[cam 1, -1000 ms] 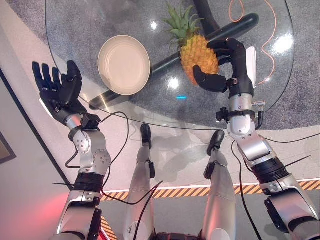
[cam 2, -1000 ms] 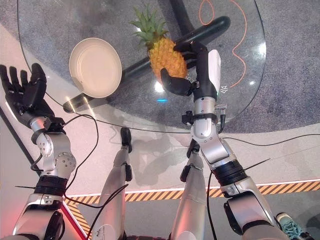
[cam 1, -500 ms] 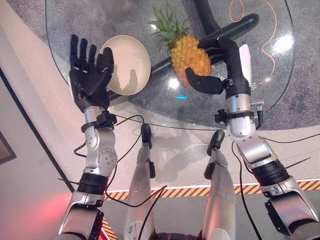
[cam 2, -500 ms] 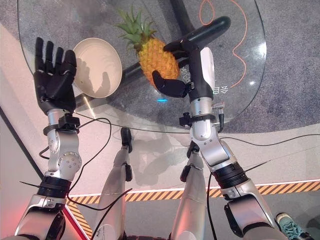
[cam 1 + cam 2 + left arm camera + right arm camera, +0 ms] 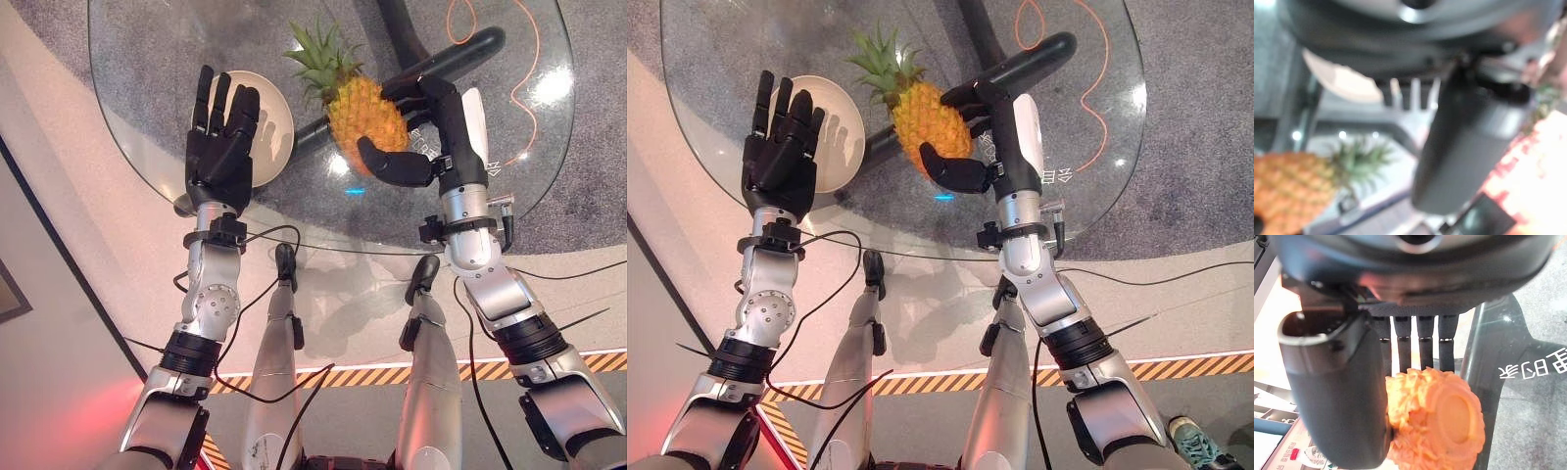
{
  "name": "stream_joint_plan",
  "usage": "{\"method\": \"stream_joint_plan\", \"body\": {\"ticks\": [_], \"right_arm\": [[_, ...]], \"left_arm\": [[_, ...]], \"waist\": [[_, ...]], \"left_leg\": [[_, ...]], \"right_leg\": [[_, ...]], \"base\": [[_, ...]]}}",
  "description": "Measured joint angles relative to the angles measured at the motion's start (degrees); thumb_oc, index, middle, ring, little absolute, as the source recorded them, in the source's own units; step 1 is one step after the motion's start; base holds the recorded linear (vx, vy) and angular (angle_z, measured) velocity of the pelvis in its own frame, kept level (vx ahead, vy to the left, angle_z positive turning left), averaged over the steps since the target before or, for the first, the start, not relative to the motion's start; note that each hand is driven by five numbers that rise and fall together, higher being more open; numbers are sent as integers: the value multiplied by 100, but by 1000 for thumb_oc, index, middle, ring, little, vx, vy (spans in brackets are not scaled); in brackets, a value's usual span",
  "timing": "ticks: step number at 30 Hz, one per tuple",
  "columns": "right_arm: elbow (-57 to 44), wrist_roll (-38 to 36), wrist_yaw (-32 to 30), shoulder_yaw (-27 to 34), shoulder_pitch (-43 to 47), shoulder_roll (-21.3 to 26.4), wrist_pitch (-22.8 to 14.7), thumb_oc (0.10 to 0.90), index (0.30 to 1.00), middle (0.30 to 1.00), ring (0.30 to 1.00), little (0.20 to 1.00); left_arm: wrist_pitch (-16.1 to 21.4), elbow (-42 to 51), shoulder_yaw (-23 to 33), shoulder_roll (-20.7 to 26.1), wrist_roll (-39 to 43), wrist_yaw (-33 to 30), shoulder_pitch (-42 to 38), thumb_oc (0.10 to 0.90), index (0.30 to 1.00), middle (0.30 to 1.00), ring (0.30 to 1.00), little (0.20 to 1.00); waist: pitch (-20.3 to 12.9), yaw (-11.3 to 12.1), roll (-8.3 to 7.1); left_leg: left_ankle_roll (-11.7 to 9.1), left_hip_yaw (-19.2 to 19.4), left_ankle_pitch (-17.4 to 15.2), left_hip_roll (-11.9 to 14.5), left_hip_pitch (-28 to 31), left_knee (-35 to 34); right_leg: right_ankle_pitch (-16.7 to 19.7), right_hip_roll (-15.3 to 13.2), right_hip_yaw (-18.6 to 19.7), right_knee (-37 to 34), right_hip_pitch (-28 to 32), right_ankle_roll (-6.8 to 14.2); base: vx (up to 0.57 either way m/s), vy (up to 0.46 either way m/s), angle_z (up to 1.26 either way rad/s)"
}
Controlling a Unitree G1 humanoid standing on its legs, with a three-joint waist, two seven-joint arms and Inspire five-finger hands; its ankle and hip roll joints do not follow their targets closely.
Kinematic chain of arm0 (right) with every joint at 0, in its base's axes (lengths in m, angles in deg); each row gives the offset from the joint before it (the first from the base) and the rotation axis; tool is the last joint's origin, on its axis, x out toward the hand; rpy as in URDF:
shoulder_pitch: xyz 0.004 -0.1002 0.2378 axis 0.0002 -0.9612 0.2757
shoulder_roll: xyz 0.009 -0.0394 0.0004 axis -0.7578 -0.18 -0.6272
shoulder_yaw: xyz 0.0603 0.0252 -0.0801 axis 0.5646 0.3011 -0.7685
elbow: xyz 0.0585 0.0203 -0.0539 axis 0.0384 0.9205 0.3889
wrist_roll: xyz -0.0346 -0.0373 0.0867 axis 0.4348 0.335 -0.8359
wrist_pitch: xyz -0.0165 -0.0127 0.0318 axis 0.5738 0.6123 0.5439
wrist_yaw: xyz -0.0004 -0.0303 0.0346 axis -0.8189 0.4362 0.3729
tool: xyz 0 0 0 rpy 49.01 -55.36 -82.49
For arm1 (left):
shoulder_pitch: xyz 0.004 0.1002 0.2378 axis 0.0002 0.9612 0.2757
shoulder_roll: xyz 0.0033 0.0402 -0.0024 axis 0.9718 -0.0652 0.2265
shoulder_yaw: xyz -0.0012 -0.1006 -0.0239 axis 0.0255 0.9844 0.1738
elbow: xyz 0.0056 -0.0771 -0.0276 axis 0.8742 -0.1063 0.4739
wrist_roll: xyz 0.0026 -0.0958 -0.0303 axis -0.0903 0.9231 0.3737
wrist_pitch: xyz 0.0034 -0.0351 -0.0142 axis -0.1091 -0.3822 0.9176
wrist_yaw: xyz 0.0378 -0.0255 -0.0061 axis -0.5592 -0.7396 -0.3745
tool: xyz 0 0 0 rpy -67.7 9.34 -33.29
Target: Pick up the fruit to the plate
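A pineapple (image 5: pixel 364 116) with a green crown is held over the round glass table (image 5: pixel 167 59), and my right hand (image 5: pixel 431 147) is shut on it, thumb under its base and fingers over its far side. The right wrist view shows the pineapple's base (image 5: pixel 1437 428) clamped between the thumb (image 5: pixel 1337 391) and the fingers. A cream plate (image 5: pixel 269 117) lies on the table to the left of the fruit. My left hand (image 5: pixel 220 147) is raised with straight fingers, covering the plate's left part. In the left wrist view the pineapple (image 5: pixel 1288 188) and plate (image 5: pixel 1347 81) appear past the thumb.
A black table base (image 5: pixel 460 54) shows beneath the glass, with an orange cable (image 5: pixel 534 108) looping on the grey carpet at the right. A yellow-and-black striped line (image 5: pixel 353 375) runs across the floor near me.
My left hand has swung right from the table's left edge until it is over the plate. My right hand has carried the pineapple a little to the left, toward the plate.
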Motion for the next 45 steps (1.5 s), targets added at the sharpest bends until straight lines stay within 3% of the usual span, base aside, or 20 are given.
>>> {"method": "stream_joint_plan", "body": {"ticks": [8,45], "right_arm": [[-197,1,55,-13,7,1,-1,100,300,300,300,200],[-590,-2,383,-400,192,4,4,100,300,300,300,200]], "left_arm": [[-32,0,-23,-6,221,2,-104,800,900,900,900,900],[-232,107,-63,-53,293,-241,-166,800,900,900,900,900]], "waist": [[0,-97,0],[0,-85,0]], "left_leg": [[6,1,4,-9,5,-3],[21,2,34,-47,22,-64]], "right_leg": [[0,-10,0,0,3,2],[-5,-43,-9,-9,4,18]], "base": [[0,0,0],[0,0,0]]}}
